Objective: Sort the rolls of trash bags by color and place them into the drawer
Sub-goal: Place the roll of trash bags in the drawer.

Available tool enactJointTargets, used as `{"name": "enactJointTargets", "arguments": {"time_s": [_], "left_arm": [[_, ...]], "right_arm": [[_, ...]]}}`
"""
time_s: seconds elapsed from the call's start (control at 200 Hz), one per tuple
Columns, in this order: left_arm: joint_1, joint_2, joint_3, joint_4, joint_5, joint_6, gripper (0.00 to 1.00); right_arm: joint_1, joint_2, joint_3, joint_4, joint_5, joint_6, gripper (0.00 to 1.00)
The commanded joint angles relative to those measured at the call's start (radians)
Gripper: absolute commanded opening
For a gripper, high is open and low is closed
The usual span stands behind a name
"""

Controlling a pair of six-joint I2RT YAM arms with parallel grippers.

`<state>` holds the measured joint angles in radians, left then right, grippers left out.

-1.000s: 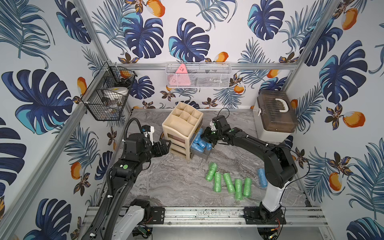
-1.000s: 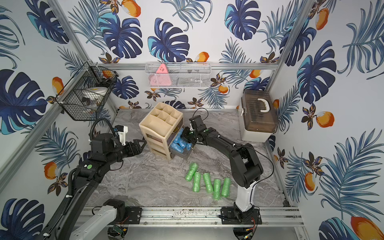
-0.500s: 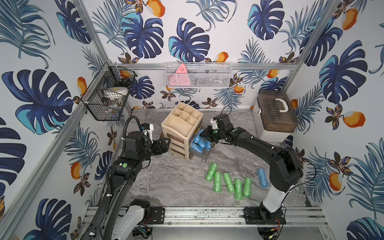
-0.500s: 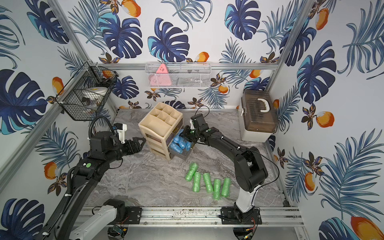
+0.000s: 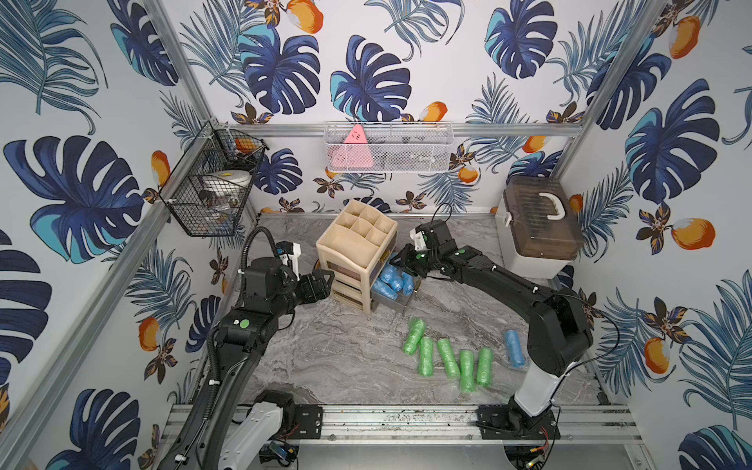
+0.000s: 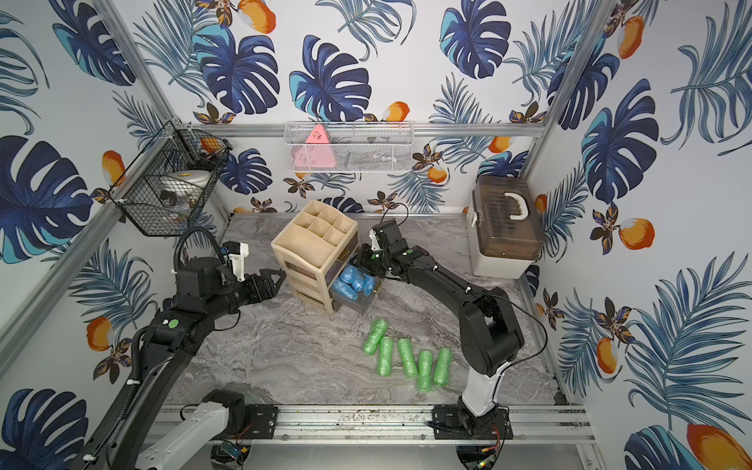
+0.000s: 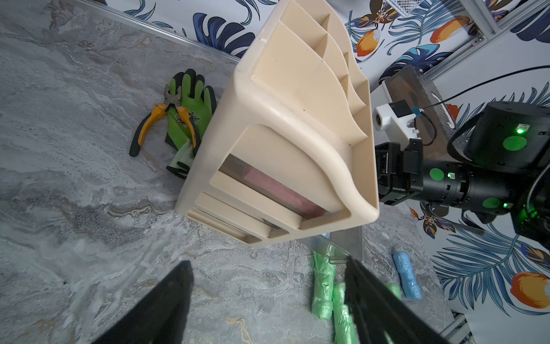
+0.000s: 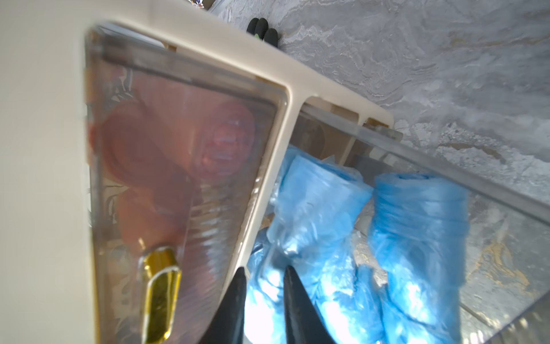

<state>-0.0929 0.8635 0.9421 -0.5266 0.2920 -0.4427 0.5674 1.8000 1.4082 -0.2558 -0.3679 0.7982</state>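
We see the right gripper (image 8: 263,271) close above the open drawer (image 5: 401,304) of the tan box (image 5: 358,240), right over the blue rolls (image 5: 390,280) piled inside. Its two fingers (image 8: 232,297) are nearly together with a thin gap, and we cannot tell if they pinch any blue plastic. The left gripper (image 5: 323,278) is wide open and empty, just beside the left side of the box. Pink rolls (image 8: 178,149) show through the shut top drawer (image 8: 190,86). Five green rolls (image 5: 445,358) lie in a row on the near surface (image 5: 325,358), and one more blue roll (image 5: 514,348) lies just right of them. We think the crinkly plastic could snag on the fingers and get pulled back out when the gripper lifts. The blue pile looks high, so the drawer could jam when pushed shut, and the light box could slide.
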Motion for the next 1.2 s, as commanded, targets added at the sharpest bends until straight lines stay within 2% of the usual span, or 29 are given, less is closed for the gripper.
{"name": "enactJointTargets", "arguments": {"time_s": [0.0,0.145,0.4,0.635,0.7,0.926,1.196], "left_arm": [[0.001,0.001,0.001,0.021,0.007,0.005,0.84],[0.001,-0.004,-0.006,0.024,0.006,0.002,0.84],[0.001,-0.002,-0.009,0.025,0.006,0.007,0.84],[0.001,0.009,-0.005,0.036,0.01,0.004,0.84],[0.001,0.011,-0.002,0.038,0.01,0.004,0.84],[0.001,0.017,0.004,0.04,0.007,0.002,0.84],[0.001,0.028,0.037,0.028,-0.002,0.015,0.84]], "right_arm": [[0.002,0.009,0.005,0.013,-0.04,-0.027,0.24],[0.002,0.042,0.032,-0.032,-0.037,-0.051,0.24],[-0.01,0.016,0.061,-0.211,0.17,-0.146,0.25],[-0.023,-0.033,0.093,-0.276,0.243,-0.207,0.26],[-0.022,-0.048,0.092,-0.267,0.237,-0.213,0.27],[0.0,-0.033,0.096,-0.221,0.104,-0.215,0.28],[0.002,0.047,0.102,-0.235,0.056,-0.195,0.26]]}}
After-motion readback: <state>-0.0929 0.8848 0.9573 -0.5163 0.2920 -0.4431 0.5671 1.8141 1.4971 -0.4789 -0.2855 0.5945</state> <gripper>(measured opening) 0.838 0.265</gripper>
